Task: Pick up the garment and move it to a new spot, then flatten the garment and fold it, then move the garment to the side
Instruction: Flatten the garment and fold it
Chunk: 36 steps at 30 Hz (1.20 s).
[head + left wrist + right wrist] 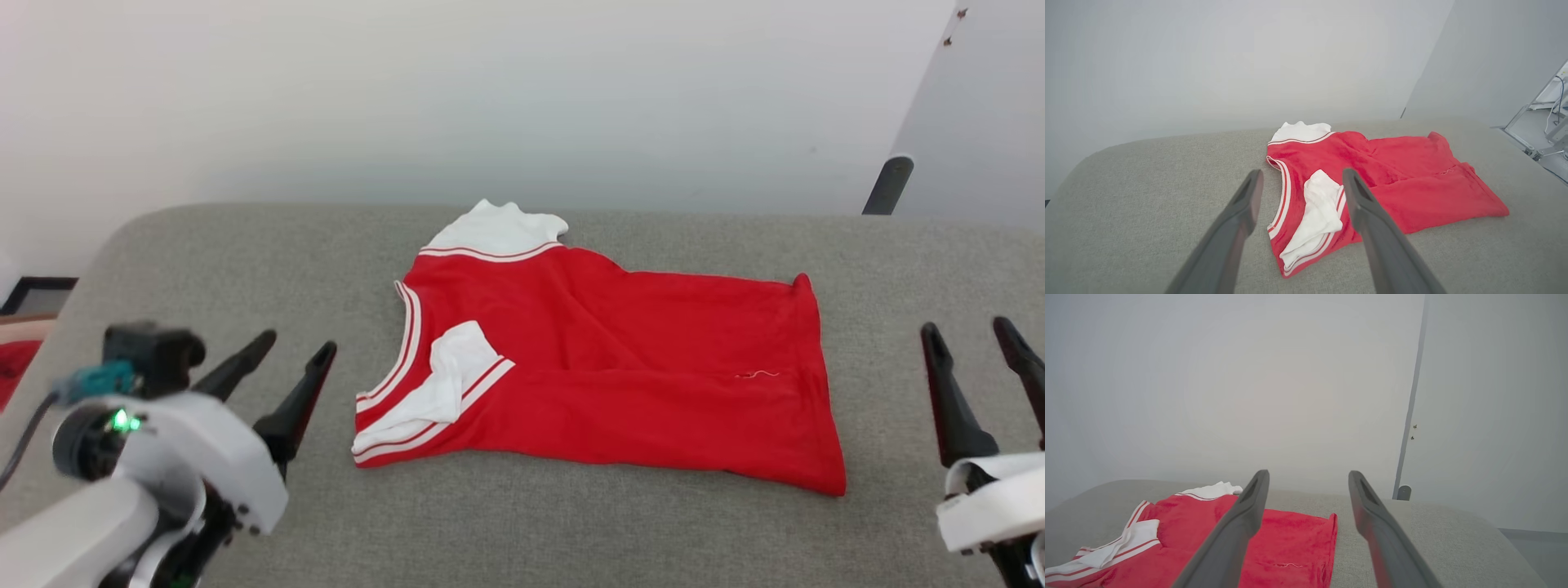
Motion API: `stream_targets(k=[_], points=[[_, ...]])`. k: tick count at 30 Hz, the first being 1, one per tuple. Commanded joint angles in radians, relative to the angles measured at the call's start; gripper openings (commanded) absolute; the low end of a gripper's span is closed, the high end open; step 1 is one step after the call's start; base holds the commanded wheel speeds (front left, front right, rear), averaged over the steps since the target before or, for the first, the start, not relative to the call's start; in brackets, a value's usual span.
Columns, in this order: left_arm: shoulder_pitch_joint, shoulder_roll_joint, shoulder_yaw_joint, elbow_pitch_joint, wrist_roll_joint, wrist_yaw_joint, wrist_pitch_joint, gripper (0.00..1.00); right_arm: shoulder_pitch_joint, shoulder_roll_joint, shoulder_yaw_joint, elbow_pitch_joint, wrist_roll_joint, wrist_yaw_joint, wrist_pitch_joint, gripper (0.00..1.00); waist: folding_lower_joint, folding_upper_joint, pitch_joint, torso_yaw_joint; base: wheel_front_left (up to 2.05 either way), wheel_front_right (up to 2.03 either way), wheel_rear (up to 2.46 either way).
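The red jersey T-shirt (620, 367) lay flat at the middle of the grey tabletop (571, 531), collar left, hem right. The left claw (295, 343) and right claw (966, 327) flanked it, both spread apart, empty.

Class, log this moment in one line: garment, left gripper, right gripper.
garment: lying on grey surface, one sleeve folded in | left gripper: open, off garment | right gripper: open, off garment
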Motion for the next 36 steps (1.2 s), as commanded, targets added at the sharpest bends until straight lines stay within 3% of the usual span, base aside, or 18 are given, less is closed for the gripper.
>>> stream_targets(k=[1, 9, 17, 21, 29, 36], points=[[0.034, 0.011, 0.009, -0.015, -0.017, 0.014, -0.023, 1.00, 0.022, 0.009, -0.016, -0.012, -0.010, -0.001, -0.004, 1.00, -0.0001, 0.0000, -0.011, 0.000, 0.00, 0.00, 0.00], [0.171, 0.069, 0.062, -0.101, -0.071, 0.082, -0.116, 1.00, 0.099, 0.065, -0.087, -0.072, -0.017, -0.001, -0.014, 1.00, -0.0001, 0.0000, -0.013, -0.019, 0.00, 0.00, 0.00], [0.237, 0.085, 0.103, -0.098, -0.089, 0.085, -0.121, 1.00, 0.101, 0.077, -0.090, -0.098, -0.009, -0.001, -0.003, 1.00, -0.0001, 0.0000, 0.034, -0.060, 0.00, 0.00, 0.00], [0.212, 0.091, 0.079, -0.060, -0.130, 0.064, -0.011, 1.00, 0.073, 0.078, -0.081, -0.101, 0.000, -0.001, -0.002, 1.00, -0.0001, 0.0000, 0.079, -0.086, 0.00, 0.00, 0.00], [0.110, 0.077, 0.015, 0.054, -0.136, -0.025, 0.238, 1.00, 0.027, 0.079, -0.065, -0.093, 0.020, -0.001, -0.011, 1.00, -0.0001, 0.0000, 0.191, -0.130, 0.00, 0.00, 0.00], [0.039, 0.046, -0.006, 0.152, -0.102, -0.072, 0.317, 1.00, -0.010, 0.082, -0.059, -0.076, 0.034, -0.001, -0.029, 1.00, -0.0001, 0.0000, 0.280, -0.156, 0.00, 0.00, 0.00]])
